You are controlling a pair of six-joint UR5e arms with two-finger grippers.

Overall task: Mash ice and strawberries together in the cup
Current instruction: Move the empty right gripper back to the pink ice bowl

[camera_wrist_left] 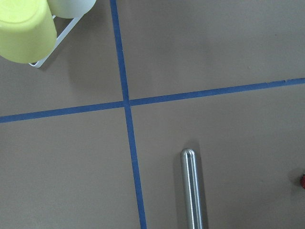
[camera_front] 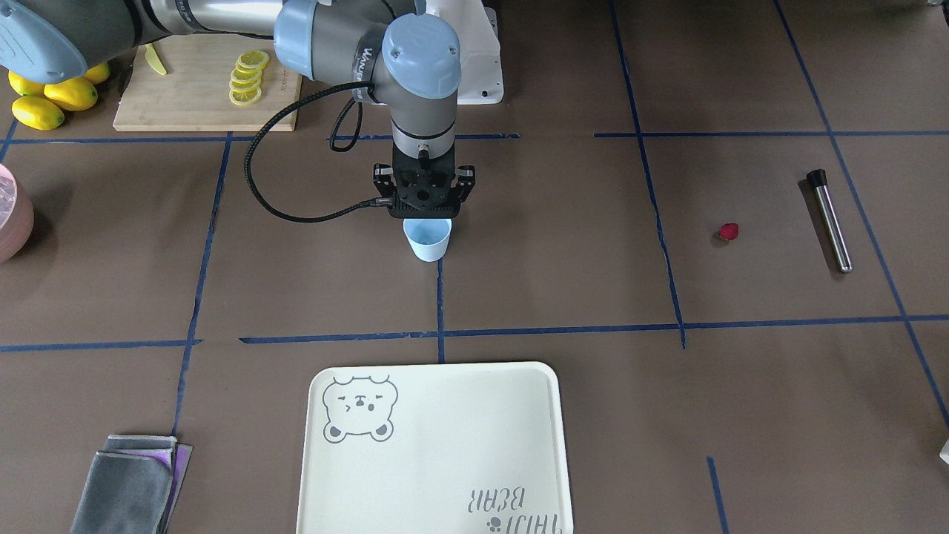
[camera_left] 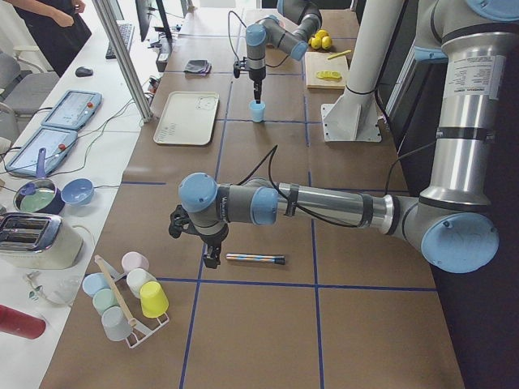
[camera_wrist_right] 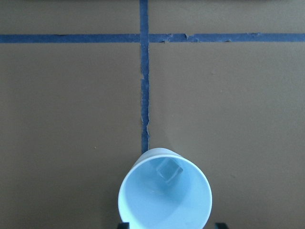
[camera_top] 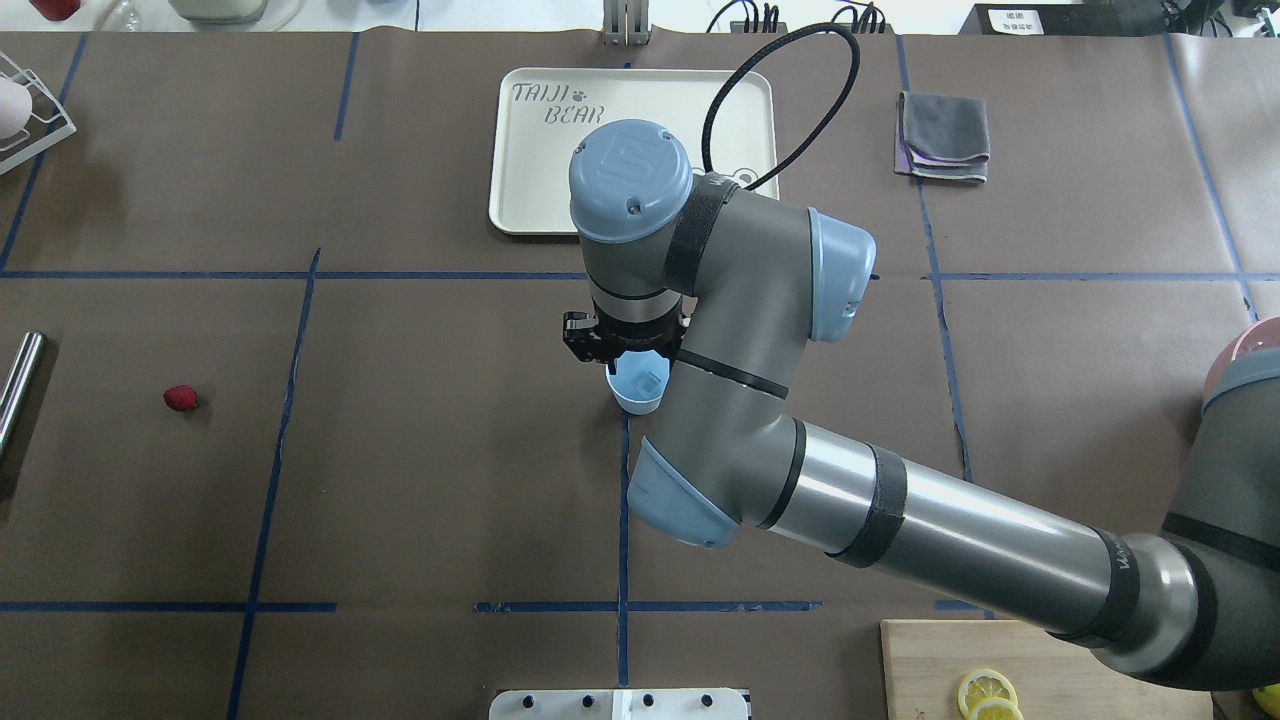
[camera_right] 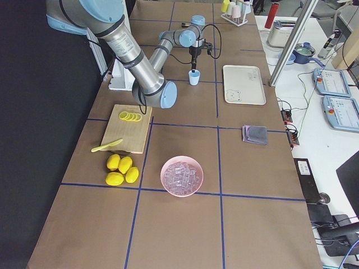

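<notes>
The light-blue cup (camera_front: 428,241) stands upright at the table's middle, with one ice cube (camera_wrist_right: 169,170) inside. My right gripper (camera_front: 426,211) hangs straight over it, open and empty, its fingertips (camera_wrist_right: 124,224) wide on either side of the rim. The cup also shows in the overhead view (camera_top: 638,388). The dark-red strawberry (camera_front: 729,232) lies alone on the table toward my left (camera_top: 181,398). My left gripper (camera_left: 208,258) hovers over one end of a steel muddler (camera_wrist_left: 193,191); I cannot tell whether it is open or shut.
A pink bowl of ice (camera_right: 182,175) sits on my right side. A cutting board with lemon slices (camera_front: 207,81), whole lemons (camera_front: 55,100), a white tray (camera_front: 519,460), a grey cloth (camera_front: 130,482) and a cup rack (camera_left: 126,296) stand around the edges.
</notes>
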